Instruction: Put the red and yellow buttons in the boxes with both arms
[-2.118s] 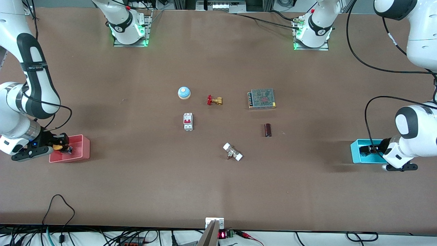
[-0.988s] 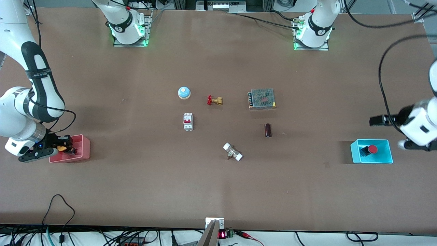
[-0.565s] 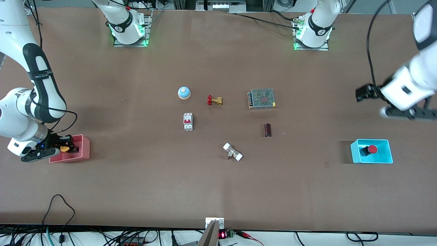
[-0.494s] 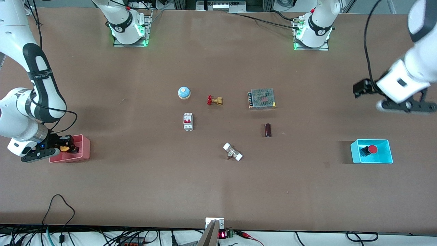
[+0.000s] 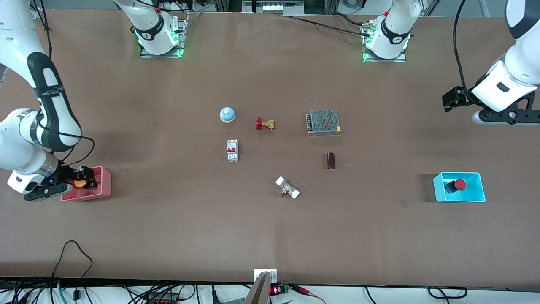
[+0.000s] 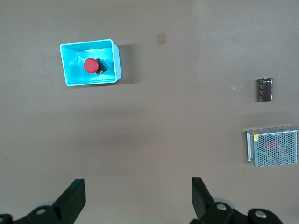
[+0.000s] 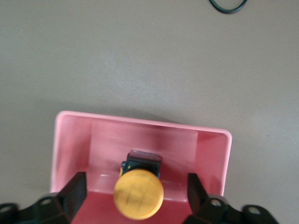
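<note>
**Both buttons sitting in their boxes**

Red button (image 5: 460,184) lies in the cyan box (image 5: 476,196) at the left arm's end of the surface (image 5: 270,236). The left pincer (image 6: 135,198) is up in the air over bare surface, fingers spread wide with nothing between them. Yellow button (image 7: 138,193) is in the pink box (image 7: 212,149) at the right arm's end. The right pincer (image 7: 135,186) hangs right over it, fingers apart on either side, not touching the cap.

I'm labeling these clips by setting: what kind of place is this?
Probably a robotics lab bench: four bolted-down arms share a brown table strewn with electrical parts like a circuit breaker and mesh-topped power supply, with cables along its edge.
</note>
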`<control>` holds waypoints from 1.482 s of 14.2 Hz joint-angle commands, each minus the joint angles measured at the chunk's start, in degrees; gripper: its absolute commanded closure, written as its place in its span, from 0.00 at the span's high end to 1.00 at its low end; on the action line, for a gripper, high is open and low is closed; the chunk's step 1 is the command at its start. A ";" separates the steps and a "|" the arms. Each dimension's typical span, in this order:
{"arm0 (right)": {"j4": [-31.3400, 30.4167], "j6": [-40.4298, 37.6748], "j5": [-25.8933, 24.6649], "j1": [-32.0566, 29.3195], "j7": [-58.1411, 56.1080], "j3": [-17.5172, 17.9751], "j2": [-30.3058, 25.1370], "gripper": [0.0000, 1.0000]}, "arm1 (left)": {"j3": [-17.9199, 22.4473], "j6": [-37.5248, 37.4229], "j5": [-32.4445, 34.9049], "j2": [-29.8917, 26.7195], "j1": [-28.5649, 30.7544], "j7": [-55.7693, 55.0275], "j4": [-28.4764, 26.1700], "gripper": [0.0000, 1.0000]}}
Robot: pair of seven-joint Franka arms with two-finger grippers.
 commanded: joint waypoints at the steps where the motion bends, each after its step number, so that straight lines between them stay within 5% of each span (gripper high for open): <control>1: -1.16 -10.38 0.97 1.61 3.11 0.95 -8.96 1.00 | -0.49 -2.95 -0.78 3.83 -0.02 0.12 5.62 1.00; 6: -1.07 -29.20 0.80 7.59 25.87 1.39 -24.08 1.00 | -6.36 -1.21 -6.68 4.00 -0.72 -7.17 7.46 1.00; 12: -2.04 -45.55 0.27 11.64 27.39 1.39 -37.80 1.00 | -13.85 0.56 -2.99 5.32 -2.39 -18.59 7.83 1.00; 17: -12.39 -39.44 0.18 14.10 31.00 1.39 -45.89 1.00 | -12.97 0.12 -1.40 8.13 -3.10 -18.34 12.22 1.00; 21: -10.23 -38.90 0.36 13.84 30.39 1.22 -43.80 1.00 | -12.10 -0.23 -2.18 7.70 -0.65 -16.42 11.87 1.00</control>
